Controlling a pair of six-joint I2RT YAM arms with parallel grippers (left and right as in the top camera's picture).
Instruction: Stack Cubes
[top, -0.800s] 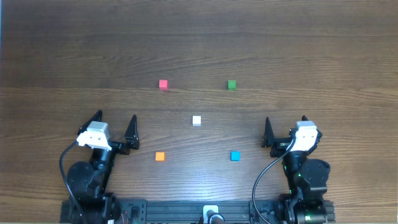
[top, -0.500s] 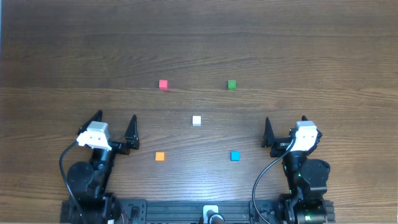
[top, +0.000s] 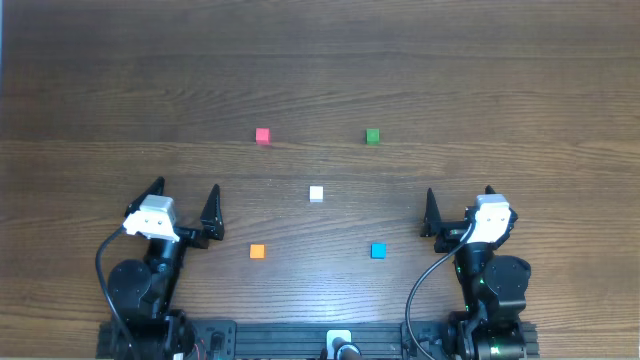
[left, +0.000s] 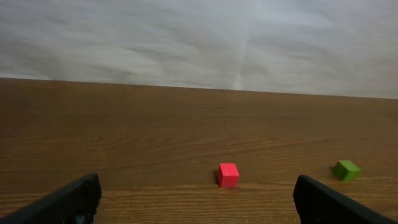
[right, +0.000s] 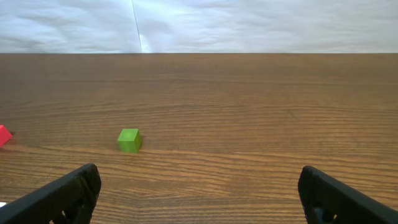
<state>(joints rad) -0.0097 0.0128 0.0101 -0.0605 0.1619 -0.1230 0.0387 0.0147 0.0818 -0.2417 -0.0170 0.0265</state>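
Wood-grain table (top: 320, 60) carries five separate cubes (none stacked): pink cube (top: 262, 135) and green cube (top: 372, 136) above centre, white cube (top: 316, 194) at centre, orange cube (top: 257, 251) and blue cube (top: 378, 250) below it. Left gripper (top: 185, 186) at lower left and right gripper (top: 459, 190) at lower right both stand spread wide, holding nothing.

This looks like a robotics lab test bench. A wood-grain table (top: 480, 60) carries a left arm (top: 150, 282) and a right arm (top: 492, 278), both bolted to a black rail (top: 270, 332) at its 6 o'clock edge. Loose cables (top: 100, 265) loop from them, and a plain white backdrop (left: 155, 37) closes the 12 o'clock side.
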